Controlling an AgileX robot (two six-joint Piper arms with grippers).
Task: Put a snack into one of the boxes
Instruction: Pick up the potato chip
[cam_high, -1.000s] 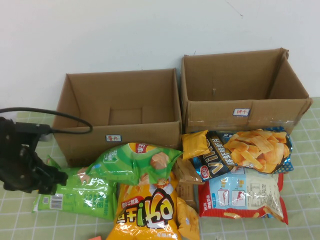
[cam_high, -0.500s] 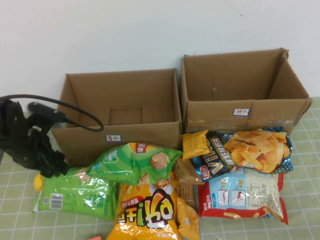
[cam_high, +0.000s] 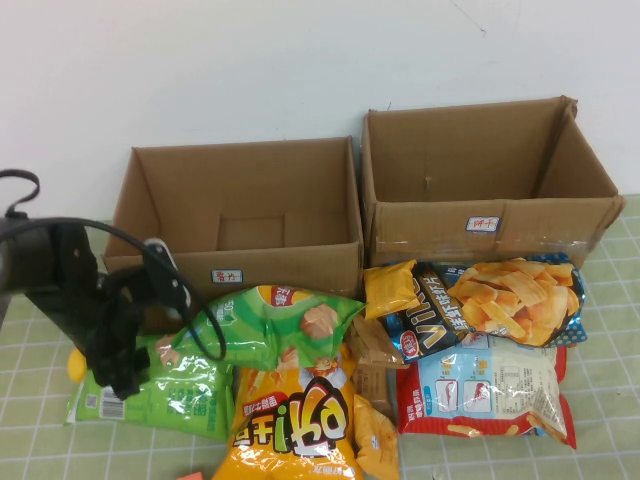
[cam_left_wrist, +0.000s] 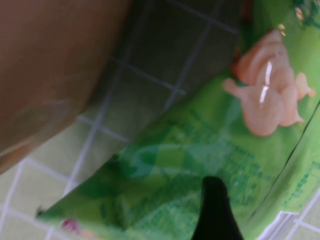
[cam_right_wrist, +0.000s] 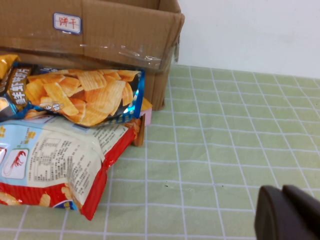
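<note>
Left pincer, spread wide, is hanging over green snack bag; nothing gripped, both boxes w/o snacks. Right pincer, closed, is idling off to the counter's right side.

Left black arm reaching in from the left edge in the high view, bending downward, a black cable looping over its wrist. Left black gripper pointing down low at the front left, jaws standing wide apart; one dark fingertip showing in the left wrist view. Right black gripper staying out of the high view, fingers pressed together, hanging high.
</note>
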